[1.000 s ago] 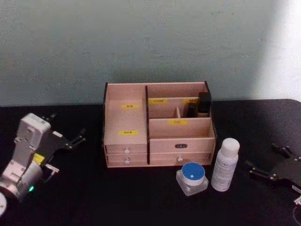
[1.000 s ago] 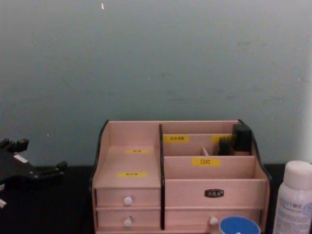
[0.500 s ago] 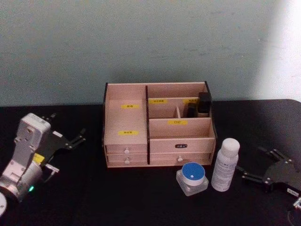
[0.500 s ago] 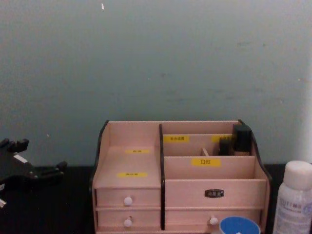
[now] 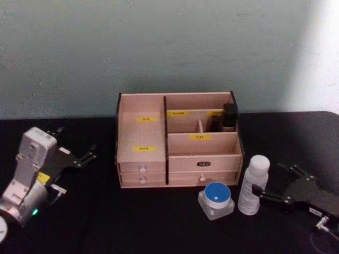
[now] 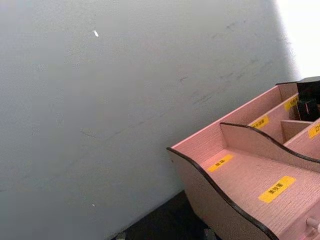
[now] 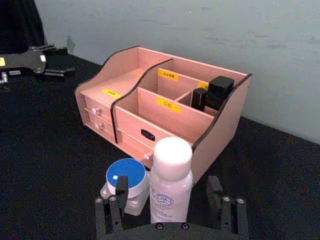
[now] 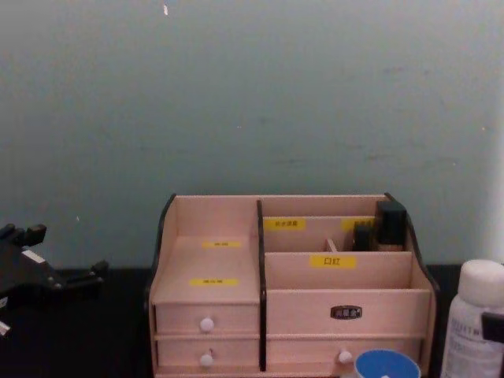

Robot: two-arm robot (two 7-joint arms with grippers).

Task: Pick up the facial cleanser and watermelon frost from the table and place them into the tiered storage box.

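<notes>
The right gripper (image 7: 168,186) straddles the tall white-capped white plastic bottle (image 7: 170,172), fingers spread, nothing gripped, on the black bench (image 5: 106,222) just beside the pinkish wooden tiered storage box (image 5: 180,138). One finger sits close to the squat clear jar with a blue lid (image 7: 126,184); closing off-centre could shove that jar or topple the slim bottle against the box. The left gripper (image 5: 75,144) rests released, well apart

Dim, flat indoor light. Overexposed white patch on wall (image 5: 318,53) high above right hand (image 5: 270,179). Black bench (image 5: 106,222) under hand soaks up light, shadows unreadable. White bottle (image 5: 253,185) at hand brightest object; box (image 5: 222,145) compartments softly shaded.
</notes>
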